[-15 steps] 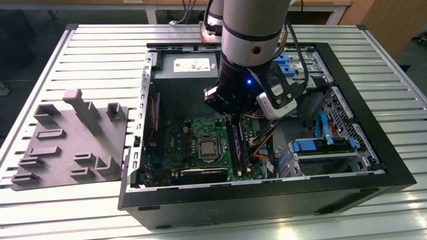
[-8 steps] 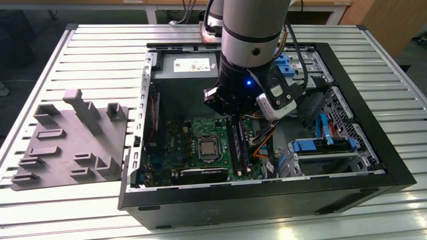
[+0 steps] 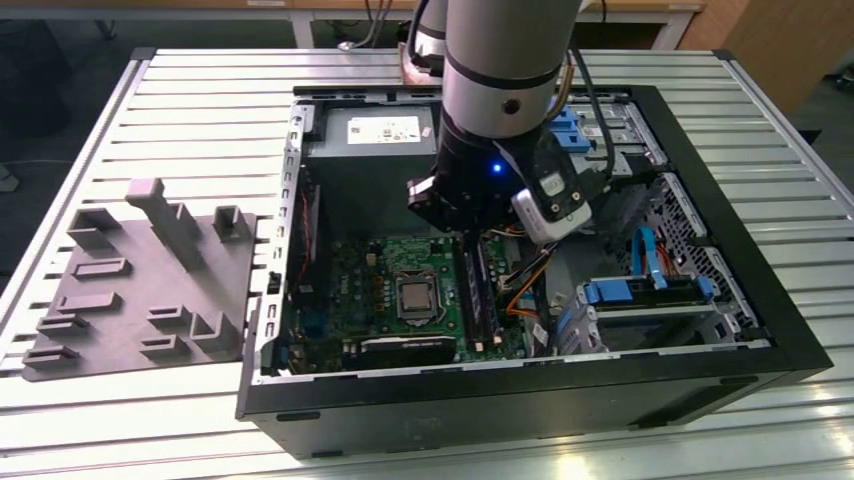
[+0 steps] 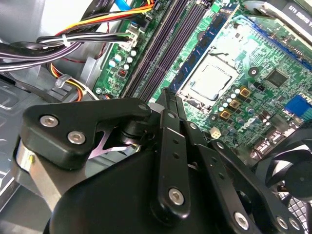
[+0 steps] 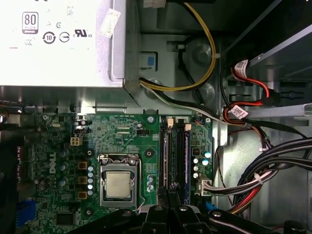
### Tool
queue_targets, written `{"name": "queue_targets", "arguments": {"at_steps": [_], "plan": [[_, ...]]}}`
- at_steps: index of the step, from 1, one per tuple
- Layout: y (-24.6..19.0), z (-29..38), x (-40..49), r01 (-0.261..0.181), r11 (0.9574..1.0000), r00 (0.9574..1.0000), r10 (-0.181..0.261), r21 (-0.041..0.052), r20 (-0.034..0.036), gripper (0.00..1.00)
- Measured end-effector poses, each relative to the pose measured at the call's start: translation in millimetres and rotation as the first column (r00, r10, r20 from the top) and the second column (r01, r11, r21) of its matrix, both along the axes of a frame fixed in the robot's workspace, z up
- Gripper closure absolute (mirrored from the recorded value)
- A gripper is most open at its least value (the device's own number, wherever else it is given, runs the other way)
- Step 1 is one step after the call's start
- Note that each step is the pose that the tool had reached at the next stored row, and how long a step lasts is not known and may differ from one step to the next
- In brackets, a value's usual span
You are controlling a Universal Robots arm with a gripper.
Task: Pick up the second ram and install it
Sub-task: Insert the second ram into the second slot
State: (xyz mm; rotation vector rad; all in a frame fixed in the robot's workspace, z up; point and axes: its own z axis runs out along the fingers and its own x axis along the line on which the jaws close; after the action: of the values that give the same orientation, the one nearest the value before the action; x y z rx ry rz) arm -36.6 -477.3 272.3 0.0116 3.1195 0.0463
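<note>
The black two-fingered gripper [image 4: 169, 97] has its fingers drawn narrowly together, low inside the open black computer case [image 3: 534, 395], over the green motherboard [image 5: 122, 136] at lower centre in the first wrist view. The second ram [image 3: 477, 300], a thin dark stick, appears to stand on edge among the slots just below the fingertips. Its long axis runs down the exterior view; whether the fingertips touch it, I cannot tell.

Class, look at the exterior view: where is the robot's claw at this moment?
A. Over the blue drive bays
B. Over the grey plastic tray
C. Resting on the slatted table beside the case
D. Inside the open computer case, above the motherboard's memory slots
D: the claw hangs inside the open computer case, directly over the motherboard and its memory slots.
</note>
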Motion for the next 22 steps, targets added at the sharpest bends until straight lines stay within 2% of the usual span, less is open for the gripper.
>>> {"name": "queue_targets", "arguments": {"at_steps": [22], "plan": [[0.0,-8.2,0.0,0.005,1.0000,1.0000,-0.005,0.0000,0.0000,0.89]]}}
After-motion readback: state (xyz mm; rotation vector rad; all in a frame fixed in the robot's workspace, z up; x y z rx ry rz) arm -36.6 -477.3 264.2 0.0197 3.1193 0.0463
